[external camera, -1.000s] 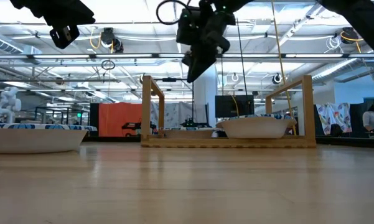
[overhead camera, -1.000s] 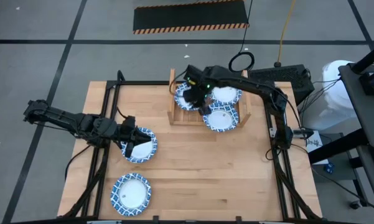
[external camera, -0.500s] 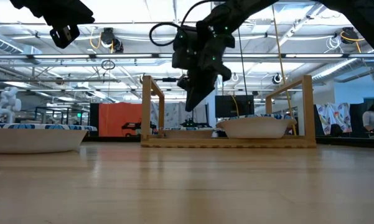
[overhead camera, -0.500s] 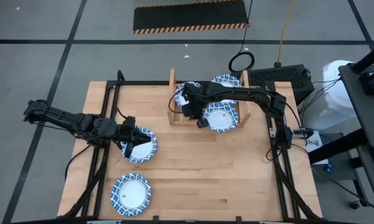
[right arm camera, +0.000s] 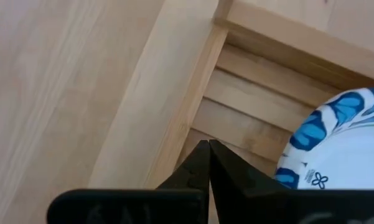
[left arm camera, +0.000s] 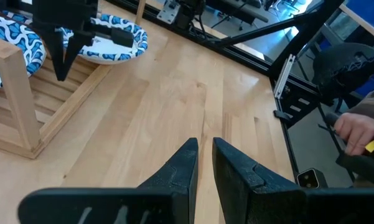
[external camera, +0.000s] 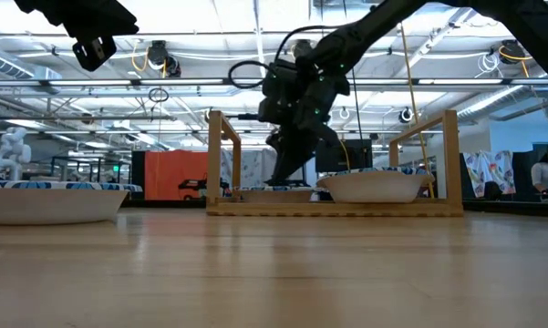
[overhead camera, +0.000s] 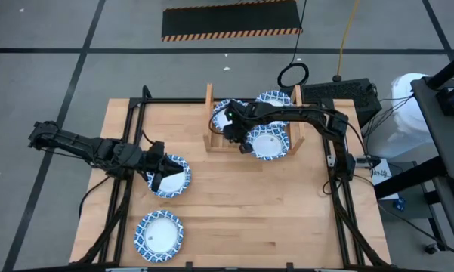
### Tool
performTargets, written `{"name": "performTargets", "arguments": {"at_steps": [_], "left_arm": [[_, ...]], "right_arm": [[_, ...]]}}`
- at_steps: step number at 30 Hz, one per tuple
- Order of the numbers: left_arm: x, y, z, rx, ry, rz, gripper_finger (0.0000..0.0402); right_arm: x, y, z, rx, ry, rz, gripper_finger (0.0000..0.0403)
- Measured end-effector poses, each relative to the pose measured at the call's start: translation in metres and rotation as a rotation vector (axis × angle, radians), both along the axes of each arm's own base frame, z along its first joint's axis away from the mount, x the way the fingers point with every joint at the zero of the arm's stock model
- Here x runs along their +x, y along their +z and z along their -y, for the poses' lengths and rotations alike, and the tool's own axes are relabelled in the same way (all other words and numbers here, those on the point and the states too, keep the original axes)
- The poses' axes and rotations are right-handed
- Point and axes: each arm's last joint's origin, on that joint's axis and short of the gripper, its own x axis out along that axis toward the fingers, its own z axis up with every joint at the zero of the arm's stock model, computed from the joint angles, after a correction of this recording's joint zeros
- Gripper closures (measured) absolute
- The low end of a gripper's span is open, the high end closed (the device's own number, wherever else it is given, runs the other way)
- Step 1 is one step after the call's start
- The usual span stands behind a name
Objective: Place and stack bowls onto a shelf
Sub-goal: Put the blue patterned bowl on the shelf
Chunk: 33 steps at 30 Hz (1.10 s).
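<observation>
The shelf (overhead camera: 211, 140) stands at the table's far side. It holds a bowl at its left (overhead camera: 223, 113) and one at its far right (overhead camera: 275, 101). A third bowl (overhead camera: 269, 143) overhangs its near rail. Two more bowls lie on the table, one at left (overhead camera: 174, 178) and one near the front (overhead camera: 159, 232). My right gripper (overhead camera: 239, 138) is shut and points down into the shelf (external camera: 278, 179), its tips over the slats (right arm camera: 209, 146) beside a bowl's rim (right arm camera: 327, 134). My left gripper (overhead camera: 157, 171) hovers high (external camera: 93, 50) over the left table bowl, its fingers a narrow gap apart (left arm camera: 203, 149).
The shelf's two upright side boards (external camera: 221, 159) (external camera: 450, 159) flank my right gripper. Bare wood lies across the table's middle and right (overhead camera: 272, 211). A person's hand (left arm camera: 355, 130) shows beyond the table's edge. Black frame rails run along the table's sides (overhead camera: 125, 151).
My right gripper has moved from above the shelf's left bowl almost straight down, ending low between the side boards over the slats. It has shut. My left arm has kept still.
</observation>
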Motion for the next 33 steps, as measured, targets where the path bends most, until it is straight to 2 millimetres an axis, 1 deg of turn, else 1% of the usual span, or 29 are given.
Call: {"name": "performTargets", "arguments": {"at_steps": [4, 10, 15, 18, 21, 23, 25, 29, 33], "left_arm": [[0.0, 0.0, 0.0, 0.0, 0.0, 0.0, 0.0348], [0.0, 0.0, 0.0, -0.007, 0.003, 0.0, 0.0348], [0.0, 0.0, 0.0, -0.011, 0.005, -0.001, 0.0348], [0.0, 0.0, 0.0, -0.013, 0.006, -0.001, 0.0348], [0.0, 0.0, 0.0, -0.013, 0.006, -0.001, 0.0348], [0.0, 0.0, 0.0, -0.013, 0.006, -0.001, 0.0348], [0.0, 0.0, 0.0, -0.013, 0.006, -0.001, 0.0348], [0.0, 0.0, 0.0, -0.013, 0.006, -0.001, 0.0348], [0.0, 0.0, 0.0, -0.013, 0.006, -0.001, 0.0348]], "right_arm": [[0.0, 0.001, 0.006, -0.021, 0.0, 0.026, 0.0403], [-0.003, 0.003, 0.025, -0.069, -0.058, 0.056, 0.0403], [-0.007, 0.003, 0.033, -0.046, -0.095, 0.056, 0.0403], [-0.008, 0.003, 0.033, -0.022, -0.087, 0.061, 0.0403], [-0.006, 0.006, 0.026, 0.062, -0.035, 0.099, 0.0403], [-0.004, 0.007, 0.021, 0.064, -0.021, 0.104, 0.0403], [-0.002, 0.002, 0.018, 0.075, -0.013, 0.09, 0.0403], [0.001, -0.016, 0.018, 0.072, -0.017, 0.033, 0.0403], [0.001, -0.024, 0.02, 0.029, -0.043, -0.004, 0.0403]]}}
